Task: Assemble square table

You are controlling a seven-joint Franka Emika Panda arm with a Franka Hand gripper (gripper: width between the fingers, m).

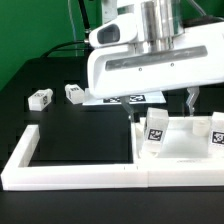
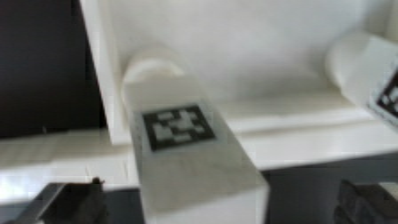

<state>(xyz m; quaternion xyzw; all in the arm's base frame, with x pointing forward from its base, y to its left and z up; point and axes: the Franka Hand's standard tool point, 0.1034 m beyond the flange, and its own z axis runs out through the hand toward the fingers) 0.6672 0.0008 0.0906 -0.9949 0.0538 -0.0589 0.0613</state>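
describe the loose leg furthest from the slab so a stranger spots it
Start at the long white L-shaped border wall on the black table. Past its short arm, on the exterior view's left, lie two short white plastic legs with black-and-white tags. Yours is the outermost leg, with its neighbour between it and the marker board.

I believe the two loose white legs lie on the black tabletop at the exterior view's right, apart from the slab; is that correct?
Not quite. The exterior view shows the two loose white legs on the black tabletop at its left, not its right, apart from the slab.
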